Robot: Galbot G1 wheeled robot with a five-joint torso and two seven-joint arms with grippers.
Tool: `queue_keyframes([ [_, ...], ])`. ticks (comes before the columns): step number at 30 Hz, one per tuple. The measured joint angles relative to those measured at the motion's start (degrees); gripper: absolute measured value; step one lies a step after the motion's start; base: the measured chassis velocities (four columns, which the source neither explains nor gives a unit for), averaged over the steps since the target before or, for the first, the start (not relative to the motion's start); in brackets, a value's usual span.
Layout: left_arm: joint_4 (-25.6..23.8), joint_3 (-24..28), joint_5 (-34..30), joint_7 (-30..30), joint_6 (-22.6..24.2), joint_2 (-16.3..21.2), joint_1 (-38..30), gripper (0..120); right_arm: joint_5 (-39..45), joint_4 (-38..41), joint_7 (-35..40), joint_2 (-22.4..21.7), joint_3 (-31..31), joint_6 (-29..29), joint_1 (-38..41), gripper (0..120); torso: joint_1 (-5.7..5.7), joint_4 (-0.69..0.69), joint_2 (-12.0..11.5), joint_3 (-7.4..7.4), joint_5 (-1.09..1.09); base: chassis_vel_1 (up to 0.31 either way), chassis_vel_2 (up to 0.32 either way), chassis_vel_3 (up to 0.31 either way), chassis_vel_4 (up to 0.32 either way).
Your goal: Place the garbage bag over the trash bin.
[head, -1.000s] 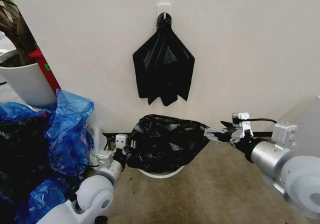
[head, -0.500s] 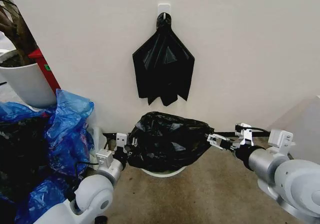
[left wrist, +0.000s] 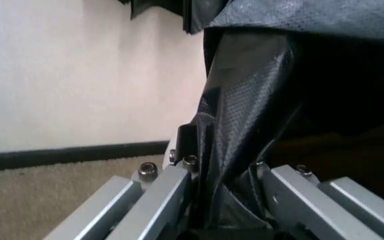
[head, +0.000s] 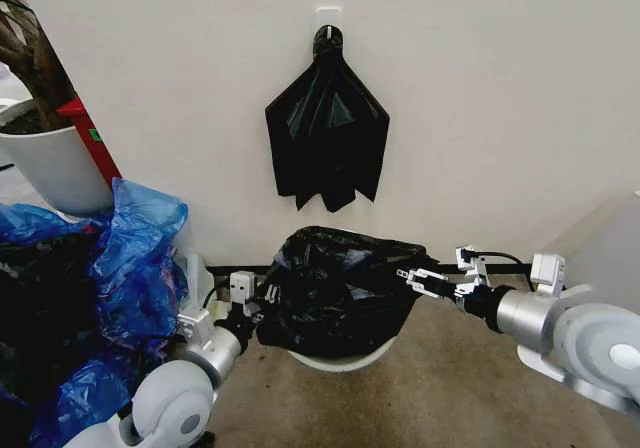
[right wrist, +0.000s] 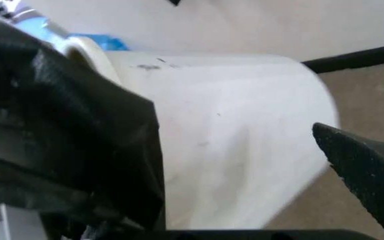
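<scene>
Garbage bag draped over trash bin, both grippers at its sides, lower centre of head view.

Garbage bag point(head: 335, 288) covers most of the white trash bin point(head: 345, 358), whose base shows beneath. Left gripper point(head: 258, 303) pinches a fold of the bag's left edge, jaws clamped on the film. Right gripper point(head: 420, 278) touches the bag's right edge; its jaws are open. Spare black bags point(head: 327, 133) hang on the wall above; blue bags point(head: 135, 258) lie at left.

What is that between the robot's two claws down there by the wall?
In the head view, the garbage bag stretches between the left gripper and the right gripper, draped over the trash bin.
</scene>
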Motion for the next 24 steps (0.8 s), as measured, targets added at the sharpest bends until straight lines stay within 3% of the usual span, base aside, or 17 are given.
queue_keyframes([
  [24,2.91,-0.39,0.95,1.36,-0.59,-0.34,0.05,1,1.98,-0.64,3.46,-1.75,2.25,-1.85,-0.20,100,0.00,0.01,0.00,0.00,-0.01,0.000,0.000,0.000,0.000],
])
